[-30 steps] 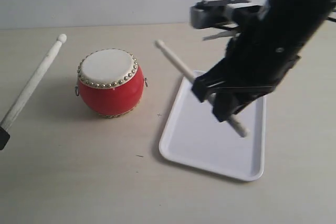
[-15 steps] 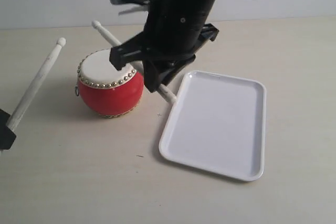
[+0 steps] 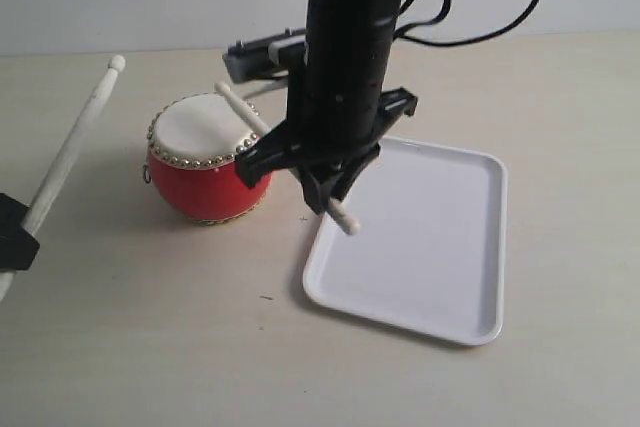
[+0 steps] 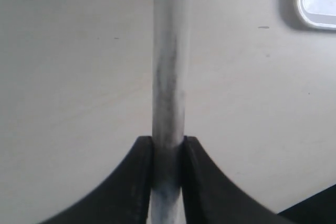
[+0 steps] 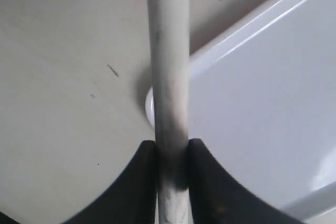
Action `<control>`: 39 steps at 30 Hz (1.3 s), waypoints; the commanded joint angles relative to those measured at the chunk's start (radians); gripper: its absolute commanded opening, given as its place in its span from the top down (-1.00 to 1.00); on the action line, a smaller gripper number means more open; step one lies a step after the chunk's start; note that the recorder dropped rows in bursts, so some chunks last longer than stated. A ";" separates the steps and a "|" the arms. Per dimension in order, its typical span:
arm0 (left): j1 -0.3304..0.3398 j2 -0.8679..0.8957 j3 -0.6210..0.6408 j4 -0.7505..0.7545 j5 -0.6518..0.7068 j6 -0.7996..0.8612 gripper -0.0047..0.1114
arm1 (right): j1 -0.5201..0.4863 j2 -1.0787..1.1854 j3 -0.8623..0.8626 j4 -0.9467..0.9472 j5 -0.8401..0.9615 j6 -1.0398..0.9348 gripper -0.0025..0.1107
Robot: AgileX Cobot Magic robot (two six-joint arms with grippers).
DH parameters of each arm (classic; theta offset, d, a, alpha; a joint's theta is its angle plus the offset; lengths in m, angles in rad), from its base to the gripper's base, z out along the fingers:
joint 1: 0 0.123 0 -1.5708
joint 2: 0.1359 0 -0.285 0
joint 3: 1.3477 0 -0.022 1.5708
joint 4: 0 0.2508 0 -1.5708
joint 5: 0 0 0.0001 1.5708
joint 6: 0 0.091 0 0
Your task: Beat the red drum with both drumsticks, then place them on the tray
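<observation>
Exterior view: moderately bright, even, diffuse light; soft shadows lie on the table point(image 3: 150, 347) left of the red drum point(image 3: 210, 172) and along the left and near rim of the tray point(image 3: 430, 247). Wrist views: the left drumstick point(image 4: 169, 77) and right drumstick point(image 5: 168, 51), close to the lens, are about as sharp as the table behind them. Mild glare whitens the tray in the right wrist view.

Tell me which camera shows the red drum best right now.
The exterior view: nearly the whole red drum shows, with the right drumstick angled over its cream skin. Neither wrist view shows it; the left sees the left drumstick, table and a tray corner, the right its stick and tray.
</observation>
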 commanded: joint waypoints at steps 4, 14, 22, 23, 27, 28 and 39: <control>-0.077 0.261 -0.061 -0.010 -0.003 0.048 0.92 | 0.001 -0.179 -0.073 -0.045 -0.003 -0.002 0.96; -0.067 0.355 -0.156 -0.009 0.102 0.047 0.92 | 0.001 -0.117 -0.073 -0.043 -0.003 -0.002 0.96; 0.039 0.044 -0.158 0.010 0.082 0.015 0.92 | 0.001 0.106 0.025 0.141 -0.003 -0.061 0.96; 0.039 0.028 -0.158 0.010 0.074 0.015 0.92 | 0.001 0.119 0.023 0.151 -0.003 -0.064 0.96; 0.020 0.044 -0.150 0.002 0.057 0.015 0.92 | -0.001 0.081 -0.010 0.099 -0.003 -0.072 0.96; 0.007 0.072 -0.145 0.002 0.055 0.019 0.92 | -0.005 0.049 -0.030 0.074 -0.003 -0.072 0.96; -0.115 0.594 -0.214 0.005 0.169 0.070 0.92 | -0.014 -0.243 -0.131 0.036 -0.003 -0.072 0.96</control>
